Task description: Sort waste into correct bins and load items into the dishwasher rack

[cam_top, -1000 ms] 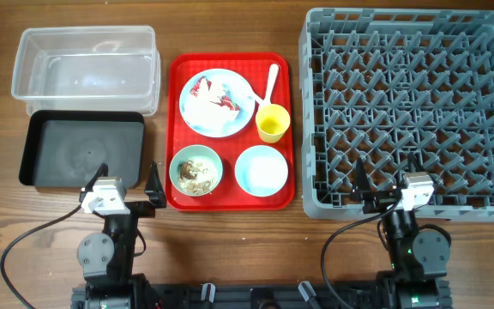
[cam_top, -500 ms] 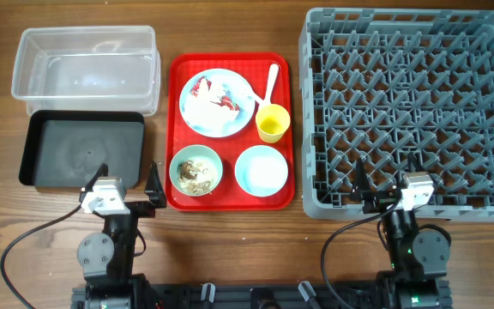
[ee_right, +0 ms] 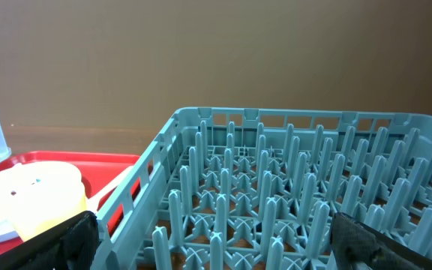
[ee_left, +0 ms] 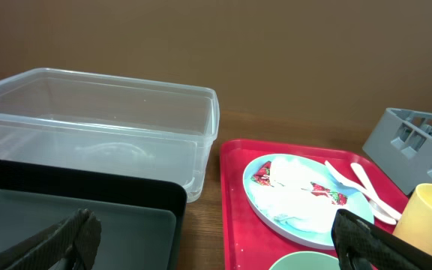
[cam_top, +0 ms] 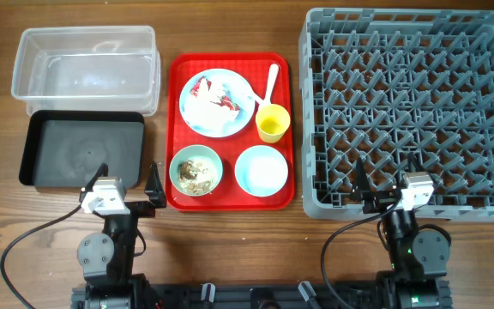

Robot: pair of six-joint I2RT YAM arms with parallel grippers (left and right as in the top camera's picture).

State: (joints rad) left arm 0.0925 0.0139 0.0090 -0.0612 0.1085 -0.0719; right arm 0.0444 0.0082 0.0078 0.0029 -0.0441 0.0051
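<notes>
A light blue plate (cam_top: pixel 216 101) on the red tray (cam_top: pixel 178 197) holds a crumpled white napkin (cam_top: pixel 202 110) and a red wrapper (cam_top: pixel 225 101); it also shows in the left wrist view (ee_left: pixel 291 196). A bowl with rice and scraps (cam_top: pixel 195 170), an empty blue bowl (cam_top: pixel 262 170), a yellow cup (cam_top: pixel 273 124) and a white spoon (cam_top: pixel 270 79) share the tray. The clear tub (cam_top: pixel 86 69) and black tray (cam_top: pixel 82 150) lie at left. The grey rack (cam_top: pixel 412 107) is at right. My left gripper (cam_top: pixel 127 190) and right gripper (cam_top: pixel 384 184) are open and empty near the front edge.
The red tray sits between the bins and the rack. Bare wood table runs along the front, where both arm bases (cam_top: pixel 101 253) stand with their cables. In the left wrist view white utensils (ee_left: pixel 358 191) lie beside the plate.
</notes>
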